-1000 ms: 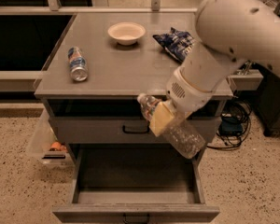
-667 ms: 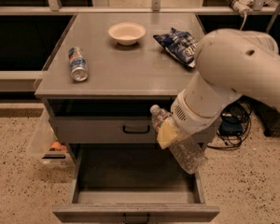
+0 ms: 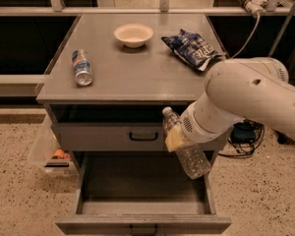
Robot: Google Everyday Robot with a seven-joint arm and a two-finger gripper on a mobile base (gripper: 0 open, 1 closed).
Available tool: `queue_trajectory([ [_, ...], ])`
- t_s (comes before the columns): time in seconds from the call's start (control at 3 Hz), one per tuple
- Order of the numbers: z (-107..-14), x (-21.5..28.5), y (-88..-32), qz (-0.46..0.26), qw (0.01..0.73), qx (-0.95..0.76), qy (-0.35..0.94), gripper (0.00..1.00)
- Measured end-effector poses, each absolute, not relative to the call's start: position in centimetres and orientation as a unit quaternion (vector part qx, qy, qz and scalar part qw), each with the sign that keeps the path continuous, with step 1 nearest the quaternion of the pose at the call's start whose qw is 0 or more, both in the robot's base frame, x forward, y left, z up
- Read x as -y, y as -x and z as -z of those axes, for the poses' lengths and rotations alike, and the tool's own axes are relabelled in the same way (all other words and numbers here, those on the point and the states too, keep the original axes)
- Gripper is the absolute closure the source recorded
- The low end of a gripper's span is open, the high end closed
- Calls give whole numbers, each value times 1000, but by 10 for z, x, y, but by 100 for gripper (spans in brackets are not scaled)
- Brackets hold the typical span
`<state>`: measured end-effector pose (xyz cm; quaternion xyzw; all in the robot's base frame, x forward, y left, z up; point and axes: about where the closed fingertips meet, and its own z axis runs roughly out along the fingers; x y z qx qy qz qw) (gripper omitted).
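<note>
A clear plastic water bottle hangs tilted in the air, cap up and to the left, in front of the cabinet's right side. My gripper is shut on its upper part, a yellowish finger pad pressed against it. The bottle's base is above the right end of the open bottom drawer, whose inside looks bare. My white arm reaches in from the right and hides the cabinet's right front corner.
On the grey cabinet top lie a white bowl, a blue chip bag and a can on its side. The upper drawer is closed. A plastic bin sits left, cables right.
My arm has swung down and to the right, carrying the bottle lower and slightly right, closer over the open drawer. The things on the cabinet top have not moved.
</note>
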<state>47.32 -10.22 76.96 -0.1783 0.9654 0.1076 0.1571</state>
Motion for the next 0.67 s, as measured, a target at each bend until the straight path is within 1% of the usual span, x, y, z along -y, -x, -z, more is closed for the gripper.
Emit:
queue_trajectory([
  [0.33,-760,100,-466,-128,143,-963,189,100],
  [0.67,-714,99,-442,-178,70,-962,195,100],
])
